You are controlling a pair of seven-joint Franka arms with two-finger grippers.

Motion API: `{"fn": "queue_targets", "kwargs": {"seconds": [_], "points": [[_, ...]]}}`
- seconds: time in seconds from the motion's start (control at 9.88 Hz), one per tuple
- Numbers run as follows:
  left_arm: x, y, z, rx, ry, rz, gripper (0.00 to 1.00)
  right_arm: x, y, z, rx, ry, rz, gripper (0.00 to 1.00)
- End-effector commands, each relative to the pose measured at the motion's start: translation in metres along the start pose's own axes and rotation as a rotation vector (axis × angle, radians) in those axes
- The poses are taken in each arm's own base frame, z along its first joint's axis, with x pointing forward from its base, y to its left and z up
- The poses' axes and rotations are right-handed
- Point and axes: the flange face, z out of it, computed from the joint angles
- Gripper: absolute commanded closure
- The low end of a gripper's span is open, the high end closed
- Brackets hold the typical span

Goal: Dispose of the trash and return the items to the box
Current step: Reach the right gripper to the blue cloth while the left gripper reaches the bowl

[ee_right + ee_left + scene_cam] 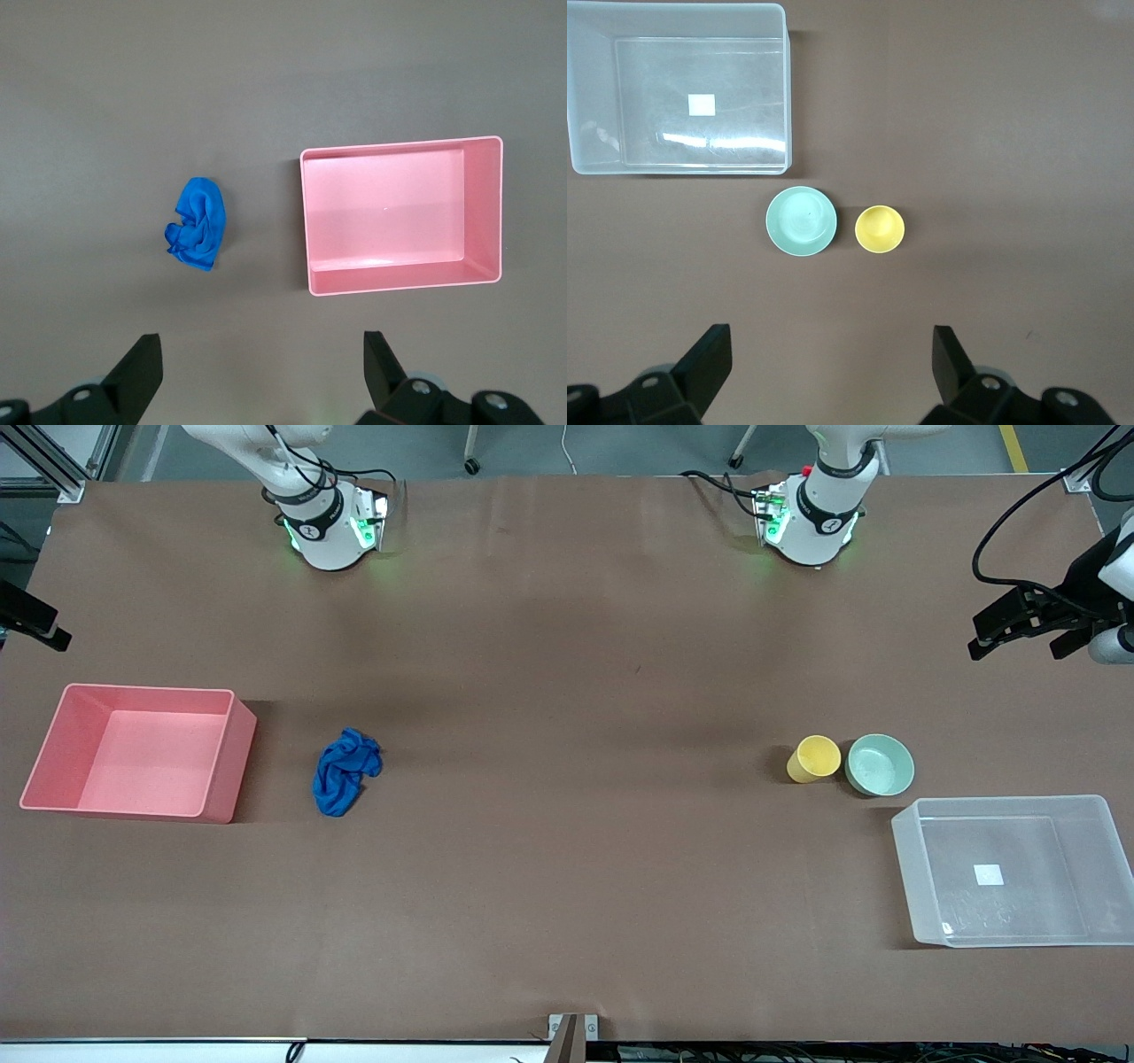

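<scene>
Rag (345,771): deep blue, crumpled, lying loose on the table (567,646) toward the right arm's end, just beside the pink bin (232,757) but apart from it. Also seen from the right wrist (198,223).

Cup (815,758): yellow, upright, mouth up, toward the left arm's end. It stands just beside the bowl; whether the two touch is hard to tell from the front, though the left wrist view (879,228) shows a narrow gap.

Bowl (880,764): pale mint green, round, upright, a little wider than the cup, between the cup and the table's end (801,221).

Box (912,868): clear plastic, rectangular, a small white square label on its bottom, nothing else visible inside. It sits nearer the front camera than the bowl, close to it but apart (594,164).

Pink bin: opaque, rectangular, nothing visible inside (310,221).

Left gripper (833,359): up in the air over bare table near the cup and bowl, fingers (709,359) spread wide, holding nothing.

Right gripper (263,365): up in the air over bare table near the rag and pink bin, fingers (140,365) spread wide, holding nothing.
</scene>
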Motion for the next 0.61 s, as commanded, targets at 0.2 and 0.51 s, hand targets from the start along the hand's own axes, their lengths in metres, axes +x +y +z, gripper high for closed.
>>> {"fn": "queue_targets", "kwargs": {"seconds": [0.2, 0.51], "points": [[0.006, -0.006, 0.021, 0.011, -0.018, 0.004, 0.02, 0.010, -0.068, 0.058, -0.010, -0.002, -0.068, 0.00], [0.011, -0.022, 0.060, 0.013, -0.021, 0.008, 0.02, 0.030, -0.110, 0.182, -0.025, 0.010, -0.057, 0.00]]}}
